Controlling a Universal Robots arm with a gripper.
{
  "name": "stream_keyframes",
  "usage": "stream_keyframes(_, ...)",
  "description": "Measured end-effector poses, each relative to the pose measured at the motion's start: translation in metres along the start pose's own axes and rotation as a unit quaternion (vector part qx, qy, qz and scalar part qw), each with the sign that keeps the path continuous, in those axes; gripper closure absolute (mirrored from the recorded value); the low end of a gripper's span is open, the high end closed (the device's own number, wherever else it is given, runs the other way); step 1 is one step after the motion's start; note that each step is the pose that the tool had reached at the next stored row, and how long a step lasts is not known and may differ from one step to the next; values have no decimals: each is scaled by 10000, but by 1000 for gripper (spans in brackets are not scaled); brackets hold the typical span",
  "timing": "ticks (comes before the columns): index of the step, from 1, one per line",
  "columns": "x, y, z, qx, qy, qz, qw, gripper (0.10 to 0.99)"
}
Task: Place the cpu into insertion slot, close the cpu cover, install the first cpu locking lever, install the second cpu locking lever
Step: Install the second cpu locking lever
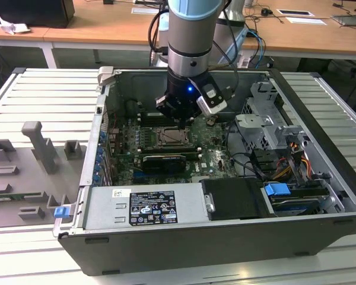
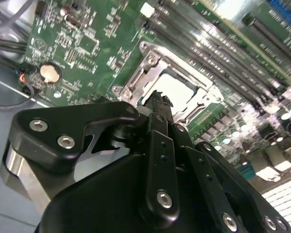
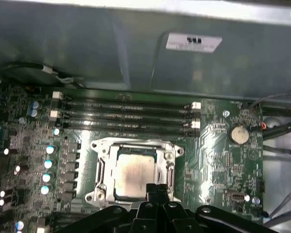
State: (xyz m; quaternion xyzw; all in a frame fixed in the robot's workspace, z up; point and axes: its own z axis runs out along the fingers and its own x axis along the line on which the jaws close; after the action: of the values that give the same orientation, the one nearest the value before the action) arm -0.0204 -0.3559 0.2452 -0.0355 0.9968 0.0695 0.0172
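While the arm hangs down inside the open computer case [image 1: 320, 178], the end effector [image 3: 156, 188] hovers just over the right part of the insertion slot [image 3: 103, 155], its fingers pressed together with nothing between them. And look, the cpu [image 3: 136, 175] already sits flat in that socket, pale face up, with the cpu cover [image 3: 166, 160] looking folded down around it, so placing seems done; whether either locking lever is hooked, I cannot tell. Memory slots [image 3: 126, 114] run just beyond. The case rests on a ribbed grey surface [image 1: 41, 95], grey fixture blocks [image 1: 38, 148] beside it, wooden desks [image 1: 107, 27] behind.
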Motion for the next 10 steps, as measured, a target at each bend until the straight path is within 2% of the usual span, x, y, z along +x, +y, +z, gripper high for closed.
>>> stream_keyframes(5, 13, -182, -3, -6, 1, 0, 10000, 980)
stream_keyframes(10, 45, -225, 0, -44, -1, 1, 10000, 980)
